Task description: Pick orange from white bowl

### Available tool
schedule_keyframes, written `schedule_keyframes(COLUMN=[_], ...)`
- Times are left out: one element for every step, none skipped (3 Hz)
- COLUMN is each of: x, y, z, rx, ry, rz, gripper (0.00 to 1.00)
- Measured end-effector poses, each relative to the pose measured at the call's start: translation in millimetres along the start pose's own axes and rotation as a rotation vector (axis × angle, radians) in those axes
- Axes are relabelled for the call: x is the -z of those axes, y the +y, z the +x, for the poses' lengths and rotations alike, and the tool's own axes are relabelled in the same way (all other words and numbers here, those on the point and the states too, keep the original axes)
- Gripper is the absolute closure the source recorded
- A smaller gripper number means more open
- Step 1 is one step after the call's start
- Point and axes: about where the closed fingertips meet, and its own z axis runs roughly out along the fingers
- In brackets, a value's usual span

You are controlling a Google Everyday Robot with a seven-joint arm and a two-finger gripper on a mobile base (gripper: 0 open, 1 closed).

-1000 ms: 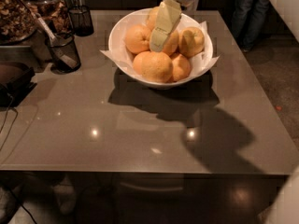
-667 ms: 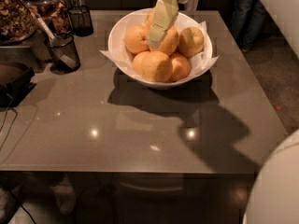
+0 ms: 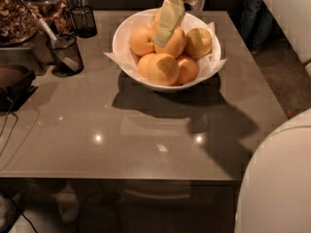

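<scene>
The white bowl [image 3: 121, 50] stands at the back middle of the grey table [image 3: 146, 135], with white paper corners [image 3: 216, 64] over its rim. It holds several oranges. My gripper [image 3: 165, 30] comes down from the top edge, pale yellow and tilted. Its tip hovers above the middle orange [image 3: 174, 45] at the top of the pile. Other oranges lie in front [image 3: 163, 69], to the left [image 3: 142, 40] and to the right [image 3: 198, 42].
Two small black mesh cups [image 3: 83, 21] [image 3: 65, 55] stand at the left, the nearer one with a utensil in it. Jars of granola [image 3: 17, 18] and a dark object [image 3: 14, 81] are at the far left. My white body [image 3: 277, 178] fills the lower right corner.
The gripper has shifted slightly left and tilted more over the middle orange. My white body has come further into the lower right corner. The oranges have not moved.
</scene>
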Motion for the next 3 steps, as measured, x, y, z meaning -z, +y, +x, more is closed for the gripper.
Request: schedule_keyframes(x=[-2.9,-5.1,-8.1], y=[-1.8,-3.1,-3.3], z=[-4.5,-9.1,-13.0], rx=[0.001,0.005,0.013], ry=[0.000,0.001,0.003], rz=[-0.004,-0.007,-0.012], gripper=[0.16,0.26,0.33])
